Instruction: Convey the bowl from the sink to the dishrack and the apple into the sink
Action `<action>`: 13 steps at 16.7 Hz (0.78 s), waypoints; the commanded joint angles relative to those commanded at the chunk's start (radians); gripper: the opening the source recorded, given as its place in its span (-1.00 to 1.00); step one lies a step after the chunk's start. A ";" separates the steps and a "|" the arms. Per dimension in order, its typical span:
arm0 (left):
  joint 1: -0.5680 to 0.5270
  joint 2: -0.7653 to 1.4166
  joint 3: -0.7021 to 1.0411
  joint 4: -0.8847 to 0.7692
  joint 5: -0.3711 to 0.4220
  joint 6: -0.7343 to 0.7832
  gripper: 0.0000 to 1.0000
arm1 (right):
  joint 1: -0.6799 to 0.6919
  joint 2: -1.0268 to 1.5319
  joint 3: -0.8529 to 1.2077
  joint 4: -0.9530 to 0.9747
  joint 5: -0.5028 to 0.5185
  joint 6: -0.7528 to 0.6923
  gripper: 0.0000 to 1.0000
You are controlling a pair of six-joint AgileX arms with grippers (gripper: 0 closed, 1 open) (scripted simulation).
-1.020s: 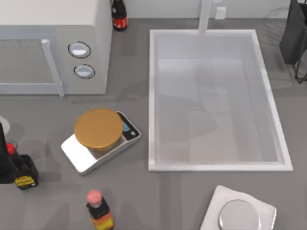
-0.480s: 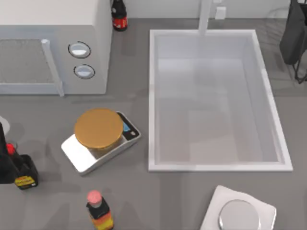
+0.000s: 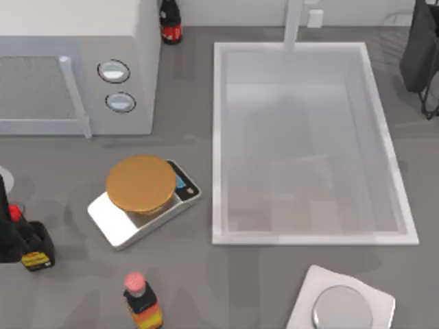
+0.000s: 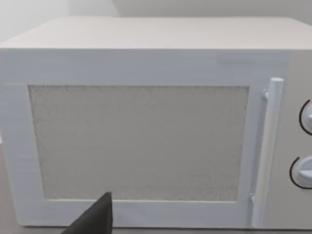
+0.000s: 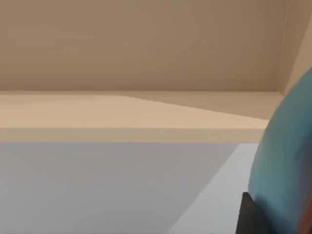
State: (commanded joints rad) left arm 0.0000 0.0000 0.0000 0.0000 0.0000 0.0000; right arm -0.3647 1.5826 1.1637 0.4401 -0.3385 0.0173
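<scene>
— Where is the bowl [image 5: 287,161] sitting?
— Right against the right gripper [image 3: 422,55], at the tabletop's [image 3: 206,288] far right edge; its grip cannot be told.
— And the left gripper [image 3: 7,226]?
— Idling left of the sink [image 3: 219,144]; cannot tell either.

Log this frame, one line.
sink: basin empty | bowl: by right claw | right arm: out of top view | left arm: left edge, facing microwave

Several things are cut off at the edges around the sink [image 3: 219,137].
My right wrist view crops the blue bowl [image 5: 287,161]. In front of the sink, the silver disc's base [image 3: 322,288] runs off frame, as does a dark object beyond the sink.
</scene>
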 joint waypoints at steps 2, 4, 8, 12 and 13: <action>0.000 0.000 0.000 0.000 0.000 0.000 1.00 | 0.014 0.062 -0.048 0.150 0.014 -0.001 -1.00; 0.000 0.000 0.000 0.000 0.000 0.000 1.00 | 0.030 0.125 -0.101 0.269 0.031 -0.001 -1.00; 0.000 0.000 0.000 0.000 0.000 0.000 1.00 | 0.057 0.212 -0.183 0.381 0.060 -0.001 -1.00; 0.000 0.000 0.000 0.000 0.000 0.000 1.00 | 0.058 0.214 -0.185 0.383 0.061 -0.001 -1.00; 0.000 0.000 0.000 0.000 0.000 0.000 1.00 | 0.058 0.214 -0.185 0.383 0.061 -0.001 -0.85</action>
State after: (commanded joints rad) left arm 0.0000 0.0000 0.0000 0.0000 0.0000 0.0000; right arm -0.3068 1.7970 0.9786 0.8231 -0.2772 0.0162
